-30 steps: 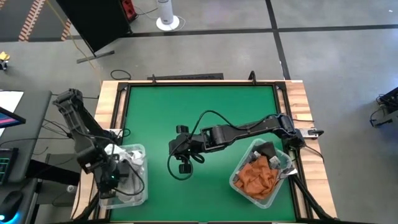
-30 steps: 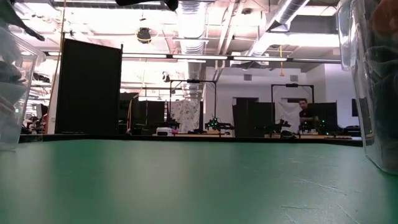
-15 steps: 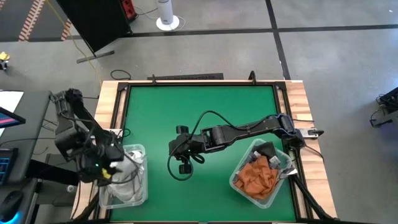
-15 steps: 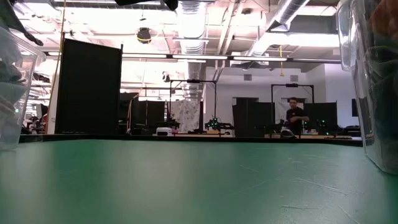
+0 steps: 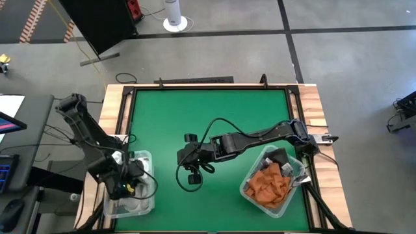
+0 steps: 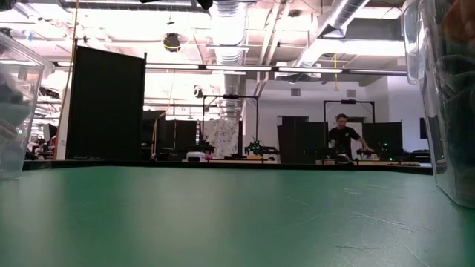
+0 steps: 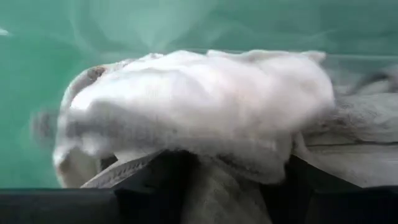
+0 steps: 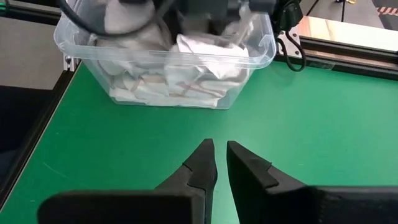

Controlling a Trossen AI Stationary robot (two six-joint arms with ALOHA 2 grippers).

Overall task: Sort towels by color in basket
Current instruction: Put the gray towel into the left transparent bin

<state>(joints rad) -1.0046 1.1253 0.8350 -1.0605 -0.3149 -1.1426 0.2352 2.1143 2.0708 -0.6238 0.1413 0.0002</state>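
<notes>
A robotics lab in an industrial hall; beyond the green table (image 6: 237,222) stand black partition panels (image 6: 107,104) and framed work stations (image 6: 230,126); above it run exposed ducts (image 6: 226,30) and strip lights; a person (image 6: 343,137) works at a far bench.

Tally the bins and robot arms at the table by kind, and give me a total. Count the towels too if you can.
Clear plastic bins: 2 (left bin, right bin)
Robot arms: 2 (left arm, right arm)
Total: 4
Towels: not countable. The white towels and the rust orange towels lie bunched in heaps.
</notes>
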